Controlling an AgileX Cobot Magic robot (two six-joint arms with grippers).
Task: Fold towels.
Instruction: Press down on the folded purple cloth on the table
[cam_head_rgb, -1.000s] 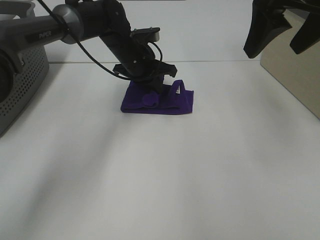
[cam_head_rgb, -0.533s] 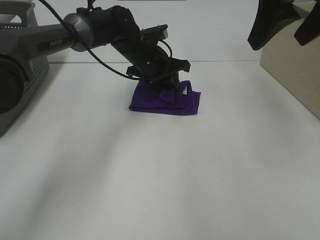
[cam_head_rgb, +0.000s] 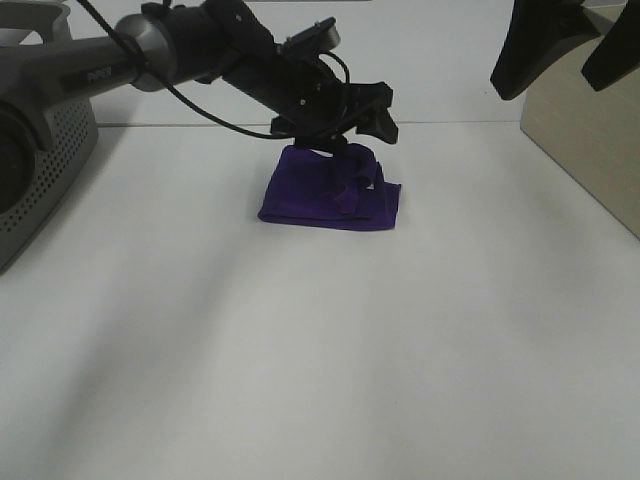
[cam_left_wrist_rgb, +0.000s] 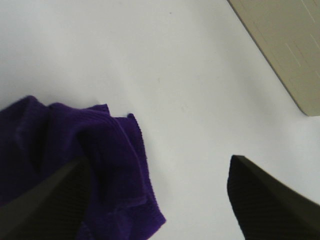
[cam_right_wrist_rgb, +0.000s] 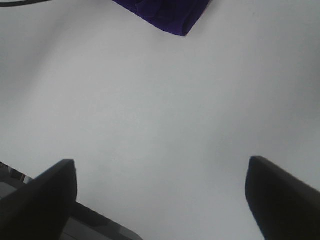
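**Inventory, tabletop**

- Towel (cam_head_rgb: 330, 190), qty 1. Deep purple, soft knit-looking cloth w/ fine ribbing visible in the left wrist view (cam_left_wrist_rgb: 75, 145). Folded into a rough rectangle; top layer bunched and rumpled on the side nearest the right arm. Lies on the table, centre-back, well apart from the basket and beige panel. One corner shows in the right wrist view (cam_right_wrist_rgb: 170, 12).
- Table (cam_head_rgb: 300, 350), qty 1. White, flat, matte.
- Left gripper (cam_head_rgb: 355, 135), qty 1. Black, 2 wedge-shaped fingers w/ ribbed pads. Jaws spread wide (cam_left_wrist_rgb: 157, 200), hovering over the towel's far edge. Nothing clamped; one finger overlaps the cloth's edge in the wrist view, contact unclear.
- Right gripper (cam_head_rgb: 565, 50), qty 1. Black, 2 fingers, jaws wide apart (cam_right_wrist_rgb: 162, 200). Empty, raised high over the table's right side, well apart from the towel.
- Basket (cam_head_rgb: 50, 150), qty 1. Grey, rigid, walls perforated w/ rows of small holes. At far left, partly out of frame.
- Beige panel (cam_head_rgb: 590, 150), qty 1. Flat, smooth, straight-edged, at far right (cam_left_wrist_rgb: 285, 45).
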